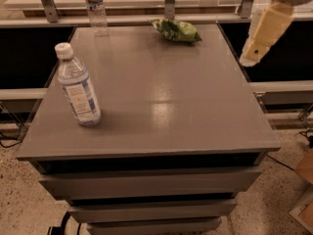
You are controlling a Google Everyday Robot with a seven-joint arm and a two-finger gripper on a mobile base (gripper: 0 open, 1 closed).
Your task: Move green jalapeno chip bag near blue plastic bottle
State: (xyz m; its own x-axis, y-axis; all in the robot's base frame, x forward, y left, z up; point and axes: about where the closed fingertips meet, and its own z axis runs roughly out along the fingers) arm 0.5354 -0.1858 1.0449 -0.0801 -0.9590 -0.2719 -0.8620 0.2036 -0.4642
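Your gripper (251, 57) hung off the right edge of the counter (161, 106), above the gap beside it and touching nothing, and you could not tell from this view whether it was apart or together. From the gripper, the green jalapeno chip bag (177, 30) lay to the left in the camera view and a little farther back. It was flat on the counter's far edge, near the right rear corner, and clear of the gripper. The blue plastic bottle (78, 87) stood upright with its white cap on, well to the left of the gripper and nearer the camera, close to the counter's left edge. That put it well apart from the bag. A second clear bottle (96, 9) with a dark label band stood upright at the far left corner, across the counter from the gripper. Grey drawers (146, 182) were stacked below the counter top.
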